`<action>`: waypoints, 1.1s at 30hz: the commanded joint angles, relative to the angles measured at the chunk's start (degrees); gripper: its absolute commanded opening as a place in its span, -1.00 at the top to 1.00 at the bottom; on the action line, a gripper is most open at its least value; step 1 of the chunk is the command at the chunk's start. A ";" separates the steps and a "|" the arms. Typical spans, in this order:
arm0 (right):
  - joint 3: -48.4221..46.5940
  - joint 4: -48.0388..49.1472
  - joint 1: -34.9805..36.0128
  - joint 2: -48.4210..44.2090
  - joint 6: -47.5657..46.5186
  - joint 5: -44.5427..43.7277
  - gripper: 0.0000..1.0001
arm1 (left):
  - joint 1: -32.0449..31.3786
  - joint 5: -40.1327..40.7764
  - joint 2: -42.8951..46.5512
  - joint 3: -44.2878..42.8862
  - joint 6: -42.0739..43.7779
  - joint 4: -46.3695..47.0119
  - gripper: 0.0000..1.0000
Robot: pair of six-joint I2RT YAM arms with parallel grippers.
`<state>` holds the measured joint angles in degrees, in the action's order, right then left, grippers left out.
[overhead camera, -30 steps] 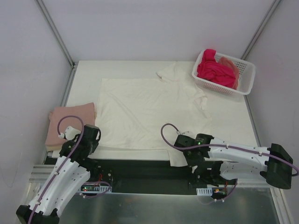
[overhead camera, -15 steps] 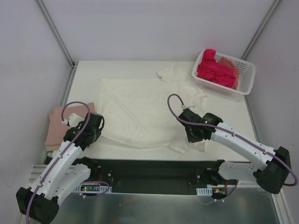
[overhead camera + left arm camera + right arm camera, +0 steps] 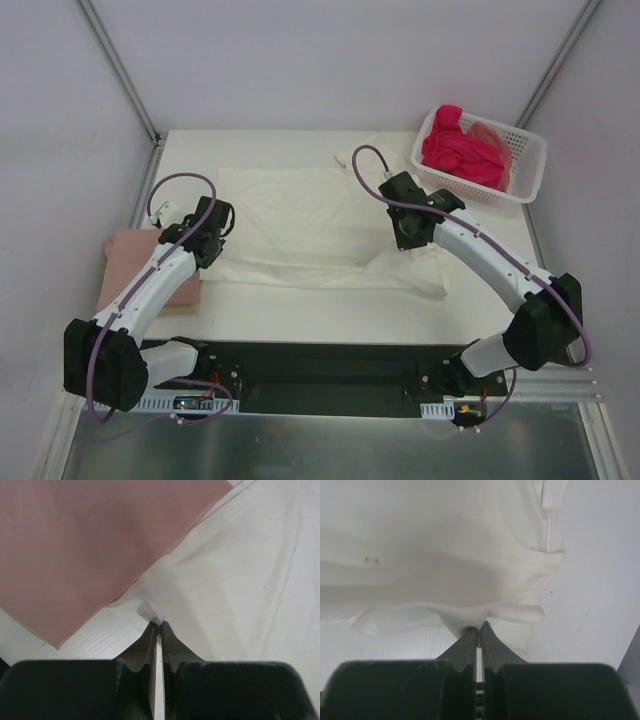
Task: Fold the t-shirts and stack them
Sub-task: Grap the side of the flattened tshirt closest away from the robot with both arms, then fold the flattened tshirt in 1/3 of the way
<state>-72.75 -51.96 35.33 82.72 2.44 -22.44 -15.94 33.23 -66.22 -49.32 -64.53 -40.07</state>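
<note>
Cream-white t-shirt (image 3: 300, 210) stretches sideways between your left gripper (image 3: 159, 626) and right gripper (image 3: 479, 629), each pinched tight on its near edge; far edge lies straight ahead.

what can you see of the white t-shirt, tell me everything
The white t-shirt is thin cream cloth, softly wrinkled, spread across the middle of the white table. One short sleeve sticks out at its far right, near the basket. Its near edge is lifted and doubled back over the rest, pinched at one corner by the left gripper and at the other by the right gripper. Its left side lies beside the folded pink t-shirt.
</note>
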 commanded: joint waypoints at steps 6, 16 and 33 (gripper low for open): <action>-14.16 2.22 -5.53 14.56 -7.80 2.13 0.99 | 5.31 -3.16 -11.29 -6.49 6.52 7.64 1.00; -27.26 2.40 -9.14 28.98 -14.91 4.59 0.99 | 7.24 -3.26 -24.04 -12.55 7.49 8.26 1.00; -12.88 14.05 -12.39 17.94 -6.05 21.68 -0.94 | -0.22 -8.70 -18.35 -18.19 15.93 8.43 -0.99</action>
<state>-95.44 -44.47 23.70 113.27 -9.96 -12.23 -13.02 27.05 -90.11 -65.89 -51.53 -31.51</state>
